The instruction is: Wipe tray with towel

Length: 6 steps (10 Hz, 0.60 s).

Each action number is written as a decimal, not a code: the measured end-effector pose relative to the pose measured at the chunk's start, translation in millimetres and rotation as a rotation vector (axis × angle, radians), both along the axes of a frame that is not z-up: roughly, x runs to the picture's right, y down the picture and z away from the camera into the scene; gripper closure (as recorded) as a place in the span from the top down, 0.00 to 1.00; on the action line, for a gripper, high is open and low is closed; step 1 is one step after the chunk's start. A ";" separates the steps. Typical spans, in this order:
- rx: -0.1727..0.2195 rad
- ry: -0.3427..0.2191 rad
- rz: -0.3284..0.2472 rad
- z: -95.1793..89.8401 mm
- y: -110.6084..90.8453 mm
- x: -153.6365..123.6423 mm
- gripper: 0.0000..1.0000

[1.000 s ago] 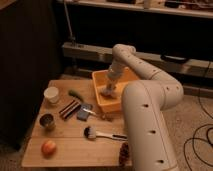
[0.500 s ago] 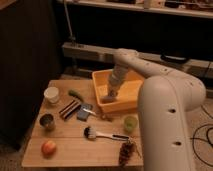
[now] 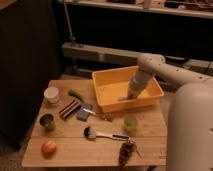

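Observation:
The yellow tray stands at the back right of the wooden table. My arm comes in from the right and reaches down over the tray. My gripper is over the tray, around its middle, well above the floor. A small pale patch shows at its tip. I cannot tell whether this is the towel, and no towel shows plainly anywhere else.
On the table lie a white cup, a green vegetable, a dark striped item, a grey-blue sponge, a metal cup, an apple, a brush, a green cup and a dark grape bunch.
My gripper has moved from the left part of the tray toward its right side, staying well above its floor. The objects on the table have not moved.

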<state>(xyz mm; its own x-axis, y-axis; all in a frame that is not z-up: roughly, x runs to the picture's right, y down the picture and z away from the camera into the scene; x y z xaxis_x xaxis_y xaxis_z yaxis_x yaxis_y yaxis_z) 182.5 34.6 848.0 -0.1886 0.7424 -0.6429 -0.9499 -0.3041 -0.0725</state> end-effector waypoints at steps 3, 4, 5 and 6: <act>0.015 0.033 0.014 1.8 -3.8 44.1 0.00; 0.017 0.037 0.015 6.0 -6.8 50.2 0.00; 0.014 0.035 0.012 10.1 -8.8 50.7 0.00; 0.018 0.031 0.008 17.5 -14.1 47.2 0.00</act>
